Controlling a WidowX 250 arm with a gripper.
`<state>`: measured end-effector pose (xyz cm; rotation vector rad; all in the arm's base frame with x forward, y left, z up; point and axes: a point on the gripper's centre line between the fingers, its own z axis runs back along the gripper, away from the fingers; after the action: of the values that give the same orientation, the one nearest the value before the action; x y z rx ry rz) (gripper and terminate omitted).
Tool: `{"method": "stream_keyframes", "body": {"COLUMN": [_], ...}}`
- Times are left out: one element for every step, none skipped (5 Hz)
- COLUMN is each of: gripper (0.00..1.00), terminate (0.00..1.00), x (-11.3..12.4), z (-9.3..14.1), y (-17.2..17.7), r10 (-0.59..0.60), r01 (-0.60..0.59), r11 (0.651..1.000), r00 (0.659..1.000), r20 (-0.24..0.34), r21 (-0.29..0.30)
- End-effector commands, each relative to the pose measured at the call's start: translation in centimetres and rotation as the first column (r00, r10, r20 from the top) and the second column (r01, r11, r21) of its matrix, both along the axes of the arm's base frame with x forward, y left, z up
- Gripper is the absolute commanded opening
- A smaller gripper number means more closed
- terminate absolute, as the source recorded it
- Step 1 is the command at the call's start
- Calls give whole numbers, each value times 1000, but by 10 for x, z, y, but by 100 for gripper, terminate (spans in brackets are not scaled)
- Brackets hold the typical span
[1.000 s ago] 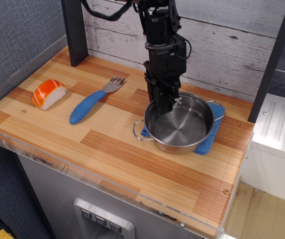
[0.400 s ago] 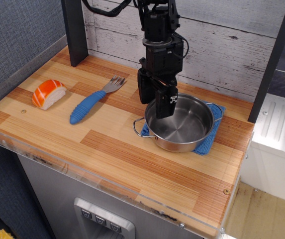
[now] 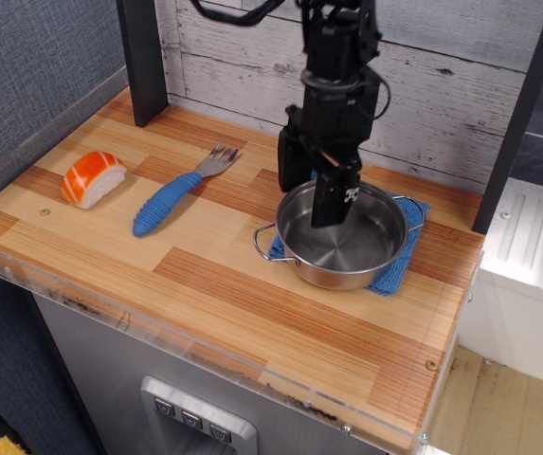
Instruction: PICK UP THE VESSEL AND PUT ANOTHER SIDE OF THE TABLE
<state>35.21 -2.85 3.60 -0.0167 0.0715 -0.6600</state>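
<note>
My gripper [image 3: 314, 194] hangs with its fingers spread apart and empty, straddling the far rim of the vessel [image 3: 340, 237]. The vessel sits on a blue cloth [image 3: 396, 267] at the right side of the table [image 3: 205, 284].

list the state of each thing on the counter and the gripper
vessel: upright, empty, resting on the blue cloth, not lifted
blue cloth: flat under the vessel
fork: lying flat, untouched
sushi piece: sitting on the table, left end
gripper: open, fingers straddling the vessel's back rim
</note>
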Motion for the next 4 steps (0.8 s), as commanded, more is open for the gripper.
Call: {"method": "stream_keyframes", "body": {"gripper": [100, 100, 0, 0], "terminate": [0, 0, 0, 0], "x": [-4, -5, -7, -6], "z": [31, 28, 22, 16], "y": [-3, -2, -2, -3], "r10": [80, 77, 73, 67], "r01": [-86, -83, -79, -74], "r11": [995, 995, 995, 995], "r00": [990, 990, 992, 994], "r20": [115, 116, 101, 87], "r21": [46, 50, 60, 71]}}
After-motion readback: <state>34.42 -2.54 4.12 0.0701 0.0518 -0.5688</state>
